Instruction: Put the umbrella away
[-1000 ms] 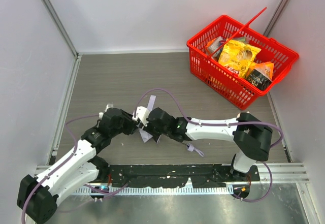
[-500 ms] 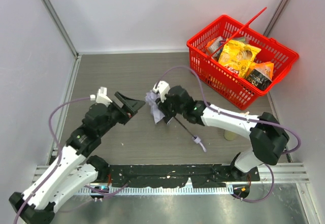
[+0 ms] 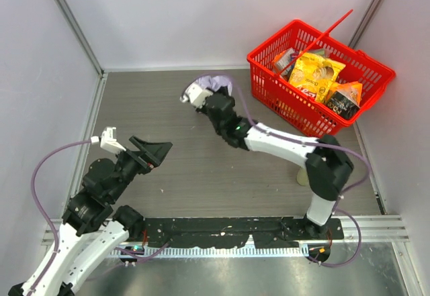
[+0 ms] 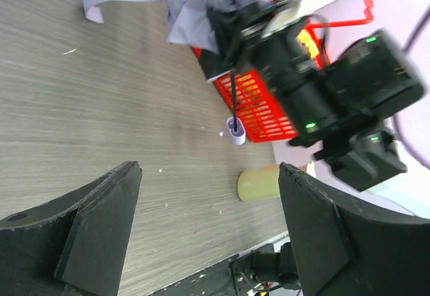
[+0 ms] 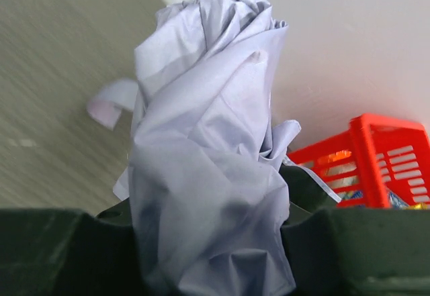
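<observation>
Right claw [image 3: 209, 99] clamps the crumpled pale-lavender fabric umbrella [image 5: 208, 155] near the red plastic basket [image 3: 289, 105]; loose cloth may slip. Left claw [image 3: 152, 152] gapes empty

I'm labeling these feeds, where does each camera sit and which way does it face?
Top external: high and behind, looking down; left arm, right arm show.
Left wrist: on left arm, facing right arm; left gripper open below.
Right wrist: rides right arm, facing right gripper shut on umbrella.
Shared: umbrella and red basket, all three.
</observation>
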### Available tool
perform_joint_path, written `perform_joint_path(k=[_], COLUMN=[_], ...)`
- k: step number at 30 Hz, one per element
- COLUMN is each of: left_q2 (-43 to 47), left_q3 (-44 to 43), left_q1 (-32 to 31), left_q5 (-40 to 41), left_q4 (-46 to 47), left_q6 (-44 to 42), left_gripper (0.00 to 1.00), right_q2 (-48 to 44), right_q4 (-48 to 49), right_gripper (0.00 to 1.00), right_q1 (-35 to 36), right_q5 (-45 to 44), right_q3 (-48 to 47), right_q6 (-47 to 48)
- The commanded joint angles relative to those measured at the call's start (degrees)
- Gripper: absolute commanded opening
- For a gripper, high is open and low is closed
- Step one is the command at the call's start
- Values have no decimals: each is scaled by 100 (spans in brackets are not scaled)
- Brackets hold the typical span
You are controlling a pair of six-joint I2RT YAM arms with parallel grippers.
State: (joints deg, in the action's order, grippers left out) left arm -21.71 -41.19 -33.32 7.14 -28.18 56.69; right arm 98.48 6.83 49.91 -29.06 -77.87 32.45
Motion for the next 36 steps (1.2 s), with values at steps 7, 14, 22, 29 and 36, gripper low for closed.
perform_joint_path(k=[7, 14, 22, 29, 36], left_q2=[1063, 1074, 212, -35, 255], left_q3=[796, 1271, 1745, 2834, 3688], left_q1=[10, 10, 10, 1, 1], left_q5=[1236, 1414, 580, -204, 121], left_q4=[-1276, -1734, -1359, 670, 2010], left_q6=[491, 1441, 2758, 3560, 3718], left_gripper=[83, 76, 83, 90, 99], right_q2=[946, 893, 1305, 1745, 2044], right_q4=[1175, -619, -1834, -1782, -1606], right_gripper=[1, 1, 1, 1, 1], right_q1=[1564, 1645, 1198, 784, 397], right_q5=[-1420, 1190, 4133, 5523, 6464], right_q3=[1537, 1731, 1327, 1265, 1300], right_q6=[335, -1301, -2066, -2602, -2892])
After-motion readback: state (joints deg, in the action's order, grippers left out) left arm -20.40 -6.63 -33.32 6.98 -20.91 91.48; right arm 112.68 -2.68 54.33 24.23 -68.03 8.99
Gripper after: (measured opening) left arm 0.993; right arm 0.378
